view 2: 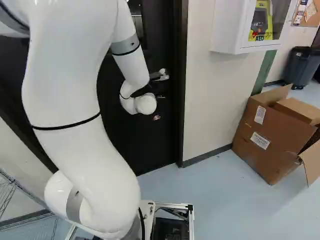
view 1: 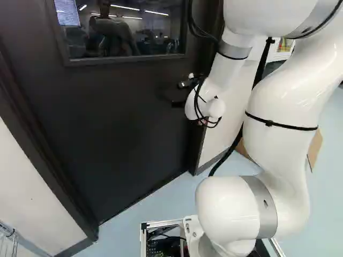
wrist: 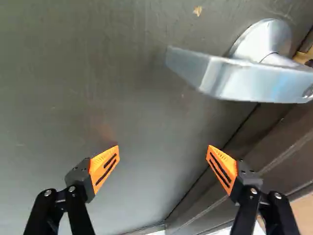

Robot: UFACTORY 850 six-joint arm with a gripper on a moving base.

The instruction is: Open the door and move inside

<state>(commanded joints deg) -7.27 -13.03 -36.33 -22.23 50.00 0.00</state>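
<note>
Pale blue floor (view 2: pixel 220 200) spreads beneath a white robot arm (view 1: pixel 278 118), its pincer (wrist: pixel 163 149) wide open and empty near a silver lever handle (wrist: pixel 254 81). Beyond stands a dark door (view 1: pixel 118 118), apparently shut, the handle at its right side. Good technique would square up to the lever's free left end, press down there for leverage, and keep it lowered until the door gives.

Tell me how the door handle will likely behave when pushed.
The handle is probably stiff, since it looks like thick metal. It should pivot rather than slide, as one round mount carries it. Its smooth, shiny face may be slippery.
</note>
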